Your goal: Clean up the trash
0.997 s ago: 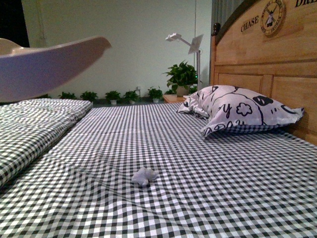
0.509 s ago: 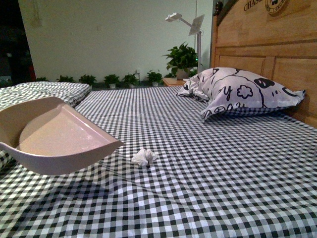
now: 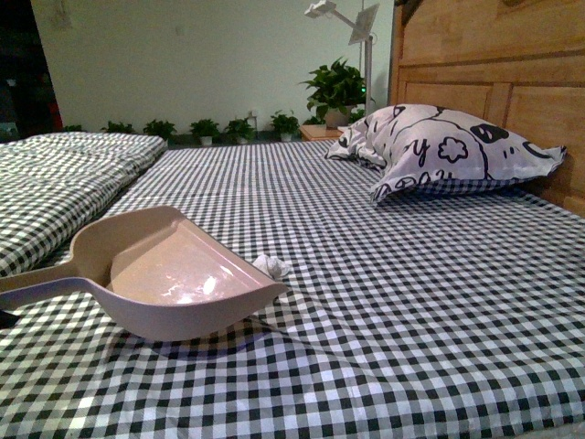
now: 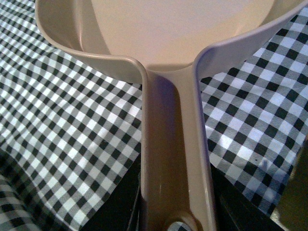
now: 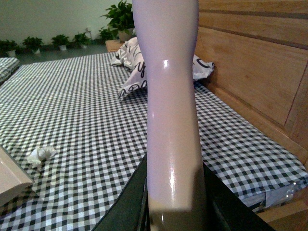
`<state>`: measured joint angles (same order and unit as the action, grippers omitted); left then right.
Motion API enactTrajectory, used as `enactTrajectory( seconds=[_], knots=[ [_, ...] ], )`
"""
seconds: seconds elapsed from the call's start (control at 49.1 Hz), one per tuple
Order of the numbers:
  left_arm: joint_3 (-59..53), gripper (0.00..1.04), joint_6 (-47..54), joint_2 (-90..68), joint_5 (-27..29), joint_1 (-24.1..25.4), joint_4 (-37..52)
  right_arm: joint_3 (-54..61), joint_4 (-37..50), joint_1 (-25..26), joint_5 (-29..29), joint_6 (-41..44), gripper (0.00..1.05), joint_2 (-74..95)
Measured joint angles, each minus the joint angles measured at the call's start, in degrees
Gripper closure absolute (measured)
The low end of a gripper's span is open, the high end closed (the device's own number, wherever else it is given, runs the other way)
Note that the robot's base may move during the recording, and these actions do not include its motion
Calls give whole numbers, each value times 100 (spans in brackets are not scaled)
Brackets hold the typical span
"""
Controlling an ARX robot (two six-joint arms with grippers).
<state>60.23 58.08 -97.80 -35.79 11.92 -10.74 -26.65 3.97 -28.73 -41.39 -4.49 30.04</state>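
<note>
The trash [image 3: 271,265] is a small crumpled white wad on the checked bed sheet, just beyond the dustpan's far lip; it also shows in the right wrist view [image 5: 41,154]. The pinkish dustpan [image 3: 178,274] is held just above the bed, its handle running off to the left. In the left wrist view my left gripper [image 4: 175,211] is shut on the dustpan handle [image 4: 171,144]. In the right wrist view my right gripper [image 5: 175,202] is shut on the pale brush handle [image 5: 171,96], held upright; the bristles are out of view. Only a sliver of my left gripper shows in the front view.
A large white patterned pillow [image 3: 439,151] lies against the wooden headboard [image 3: 494,55] at the right. A folded checked quilt [image 3: 64,183] lies at the left. Potted plants [image 3: 338,87] and a lamp stand beyond the bed. The bed's edge [image 5: 284,192] is near my right arm.
The dustpan has come down from high at the left to just above the sheet and moved right, its lip now close beside the trash. The view has tilted downward.
</note>
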Motion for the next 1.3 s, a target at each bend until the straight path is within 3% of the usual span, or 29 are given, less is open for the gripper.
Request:
enactTrajectory(
  seconds=[1.302],
  knots=[
    [881, 77, 306, -876, 221, 55, -1036, 0, 0, 0, 0, 2, 84, 0]
  ],
)
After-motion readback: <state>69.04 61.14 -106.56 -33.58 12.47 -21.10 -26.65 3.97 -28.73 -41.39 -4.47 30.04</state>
